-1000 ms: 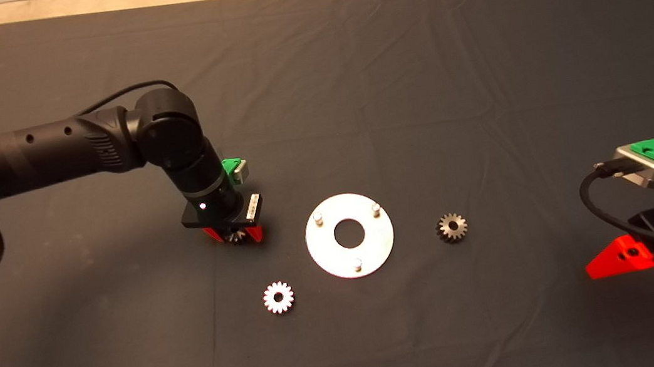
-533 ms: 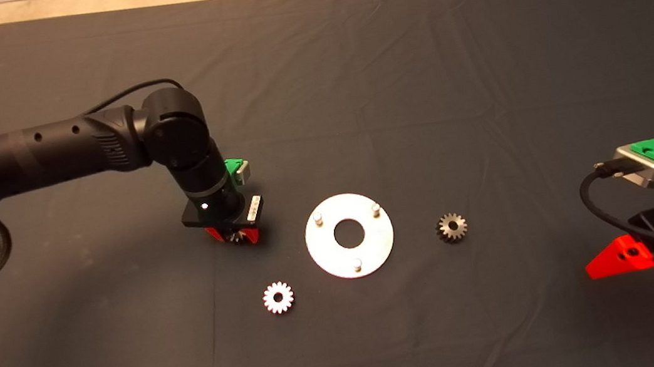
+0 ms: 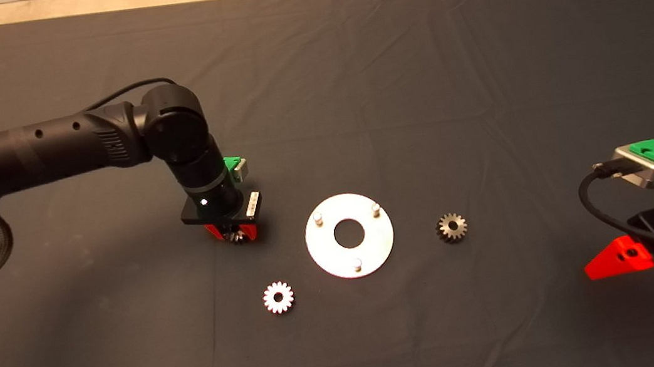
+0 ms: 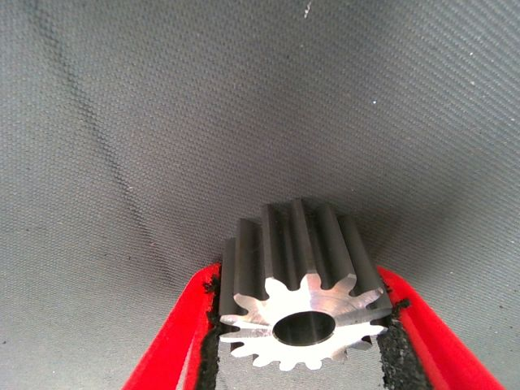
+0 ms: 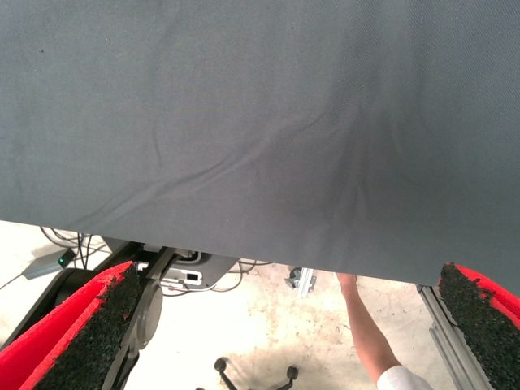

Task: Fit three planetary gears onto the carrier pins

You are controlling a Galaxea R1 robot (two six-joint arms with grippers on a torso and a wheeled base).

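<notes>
A: Head view: we had the left gripper [image 3: 235,235] clamped on one planetary gear [image 3: 237,237], just left of the carrier disc [image 3: 349,235].

B: Pins [image 3: 317,217] bare. We saw two gears [image 3: 278,297] flat on the mat [image 3: 413,71], either side. Right gripper [image 5: 276,341] spread wide, parked lower right.

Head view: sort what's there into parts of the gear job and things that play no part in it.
Part of the job:
- gear in the left claw, gripped between its pads
- pale gear on the mat
- dark gear right of the disc
- disc with three bare carrier pins

No part in it:
- dark mat
- right claw, open, parked at the lower right edge
</notes>
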